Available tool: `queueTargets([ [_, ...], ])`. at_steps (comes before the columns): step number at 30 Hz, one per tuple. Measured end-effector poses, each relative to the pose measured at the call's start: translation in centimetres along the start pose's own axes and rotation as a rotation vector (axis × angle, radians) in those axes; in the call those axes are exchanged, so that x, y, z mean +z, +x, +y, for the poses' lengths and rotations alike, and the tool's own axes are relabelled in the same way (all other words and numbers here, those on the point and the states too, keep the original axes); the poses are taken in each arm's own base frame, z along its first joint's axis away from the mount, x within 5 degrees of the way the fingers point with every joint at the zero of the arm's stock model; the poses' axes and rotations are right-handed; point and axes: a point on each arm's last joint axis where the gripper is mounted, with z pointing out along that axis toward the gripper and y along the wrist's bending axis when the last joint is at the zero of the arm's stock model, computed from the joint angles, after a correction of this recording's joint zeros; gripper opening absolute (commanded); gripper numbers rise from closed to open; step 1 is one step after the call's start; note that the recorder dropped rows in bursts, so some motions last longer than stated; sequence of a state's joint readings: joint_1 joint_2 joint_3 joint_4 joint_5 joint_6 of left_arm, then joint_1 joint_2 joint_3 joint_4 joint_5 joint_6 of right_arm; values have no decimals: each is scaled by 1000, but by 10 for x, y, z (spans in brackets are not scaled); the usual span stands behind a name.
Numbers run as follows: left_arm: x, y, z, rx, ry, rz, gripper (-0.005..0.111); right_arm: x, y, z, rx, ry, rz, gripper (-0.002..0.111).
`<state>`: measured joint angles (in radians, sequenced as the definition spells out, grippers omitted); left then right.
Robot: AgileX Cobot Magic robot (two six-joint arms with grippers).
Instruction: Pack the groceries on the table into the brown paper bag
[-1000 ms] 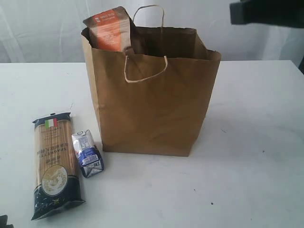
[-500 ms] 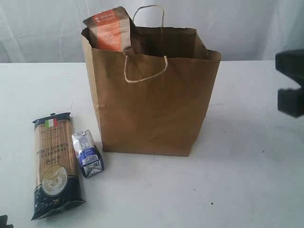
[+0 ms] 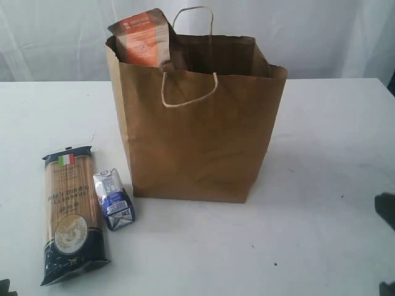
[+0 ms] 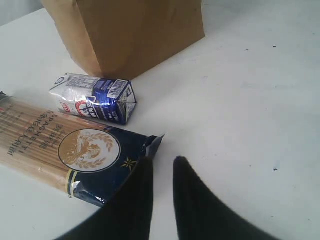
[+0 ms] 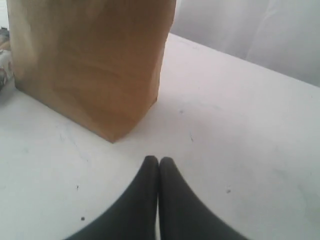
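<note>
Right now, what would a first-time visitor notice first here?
The tall brown bag stands upright in the middle of the table, with an orange-labelled pouch poking out of its top at the left corner. Next comes the blue spaghetti packet, lying flat to the left of the bag, with a small carton lying between them.

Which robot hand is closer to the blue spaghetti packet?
Left. The left gripper sits by a corner of the blue spaghetti packet; the right gripper is beyond the brown paper bag.
</note>
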<state>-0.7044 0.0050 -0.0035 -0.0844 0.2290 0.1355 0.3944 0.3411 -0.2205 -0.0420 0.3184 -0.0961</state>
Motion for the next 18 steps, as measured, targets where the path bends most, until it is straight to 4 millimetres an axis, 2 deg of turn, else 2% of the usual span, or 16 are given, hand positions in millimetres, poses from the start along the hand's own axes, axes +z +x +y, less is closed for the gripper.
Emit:
queueTargets([
  [5, 0, 0, 0, 0, 0, 0, 21, -2, 39, 2, 16, 41, 11, 0],
  [9, 0, 0, 0, 0, 0, 0, 21, -3, 60, 2, 37, 103, -1, 0],
  [13, 0, 0, 0, 0, 0, 0, 21, -10, 59, -2, 57, 191, -78, 0],
  [18, 0, 0, 0, 0, 0, 0, 21, -12, 61, -6, 77, 258, -68, 0],
])
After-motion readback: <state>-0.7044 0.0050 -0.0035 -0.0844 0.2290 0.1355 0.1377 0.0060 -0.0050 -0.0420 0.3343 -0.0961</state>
